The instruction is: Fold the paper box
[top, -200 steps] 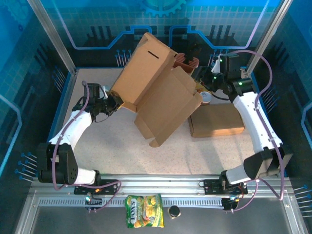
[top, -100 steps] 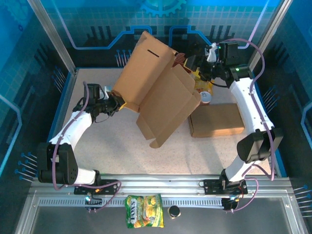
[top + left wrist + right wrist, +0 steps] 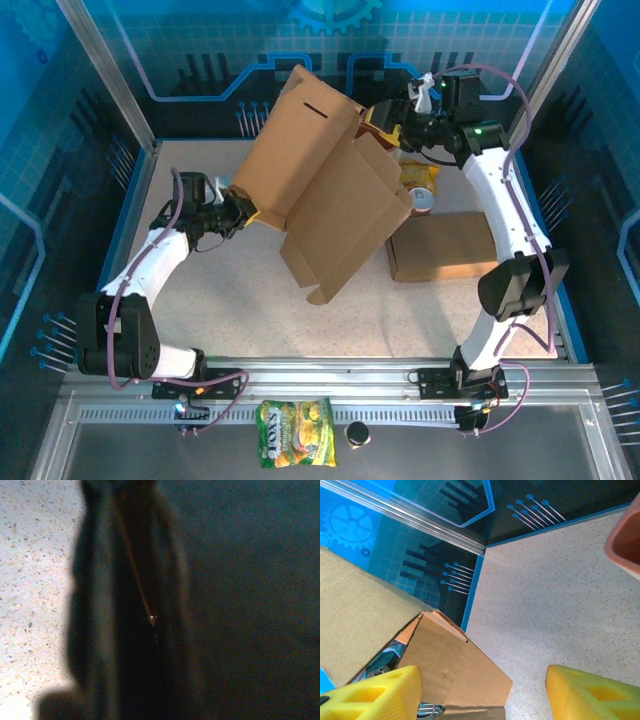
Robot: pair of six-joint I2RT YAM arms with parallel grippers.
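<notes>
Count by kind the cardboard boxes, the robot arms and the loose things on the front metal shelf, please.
Cardboard boxes: 2, the raised box and the flat box
Robot arms: 2, the left arm and the right arm
Snack bag: 1
Small dark round thing: 1
Total: 6

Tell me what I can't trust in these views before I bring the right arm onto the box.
- Left wrist view: dark and blurred; how deep the left claw bites the box is unreadable.
- Top view: the box's raised panels hide whatever lies behind them, and part of the yellow packet.
- Right wrist view: the bottom edge cuts off the pads of the right claw, the right edge a brown rim.
</notes>
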